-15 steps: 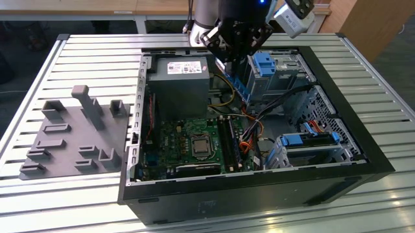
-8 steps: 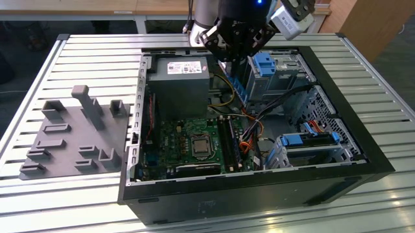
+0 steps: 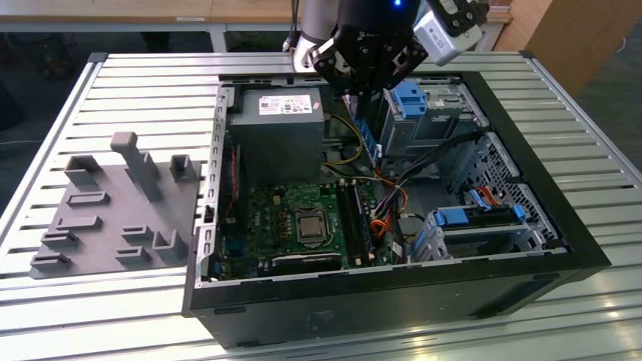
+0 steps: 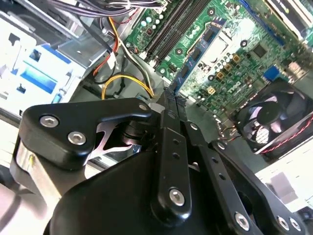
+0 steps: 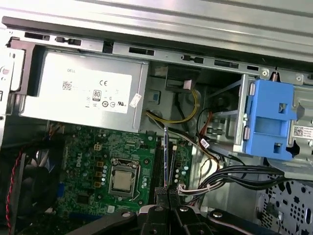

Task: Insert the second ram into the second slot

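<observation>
So the end effector (image 3: 351, 92) is up over the open PC case (image 3: 561, 226) and it's clamped shut on the second ram (image 3: 368, 139). The blue stick is held on edge, roughly level across the fingertips, with an end sticking out on each side. In the second wrist view the fingers (image 4: 168, 142) pinch the second ram (image 4: 194, 63), and one end of it runs out over the green motherboard (image 4: 230, 63). In the first wrist view you see the stick (image 5: 166, 156) edge-on as a thin line, right over the memory slots (image 5: 159, 169) beyond the end effector (image 5: 167, 209). It's not seated, there's clear air between stick and board.

The power supply (image 3: 276, 135) sits just beside the end effector, on the exterior view's left. The blue drive cage (image 3: 413, 101) is close on the other side. The case fan (image 4: 274, 120) is below and off to one side. A grey tray (image 3: 110, 218) lies well away on the counter (image 3: 150, 75).
</observation>
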Available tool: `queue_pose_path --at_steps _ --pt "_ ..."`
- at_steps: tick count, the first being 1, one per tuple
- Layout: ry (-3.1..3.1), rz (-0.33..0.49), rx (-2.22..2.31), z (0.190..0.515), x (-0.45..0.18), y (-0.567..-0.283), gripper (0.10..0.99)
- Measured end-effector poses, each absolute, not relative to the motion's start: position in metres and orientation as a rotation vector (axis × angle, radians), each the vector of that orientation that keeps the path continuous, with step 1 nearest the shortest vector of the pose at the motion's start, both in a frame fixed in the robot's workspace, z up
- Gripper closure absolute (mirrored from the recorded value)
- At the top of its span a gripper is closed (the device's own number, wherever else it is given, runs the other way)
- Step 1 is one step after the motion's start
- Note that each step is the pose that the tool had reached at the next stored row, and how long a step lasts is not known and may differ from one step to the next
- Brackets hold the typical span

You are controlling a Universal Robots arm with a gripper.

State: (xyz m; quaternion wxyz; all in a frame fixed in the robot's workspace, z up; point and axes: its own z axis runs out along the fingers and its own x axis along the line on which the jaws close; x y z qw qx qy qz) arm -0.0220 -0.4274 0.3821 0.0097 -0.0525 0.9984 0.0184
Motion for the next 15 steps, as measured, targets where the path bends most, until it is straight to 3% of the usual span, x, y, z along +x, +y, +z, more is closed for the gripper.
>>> queue_pose_path --at_steps 15 --pt "3.116 0.054 0.128 0.3818 -0.0220 -0.4274 0.969"
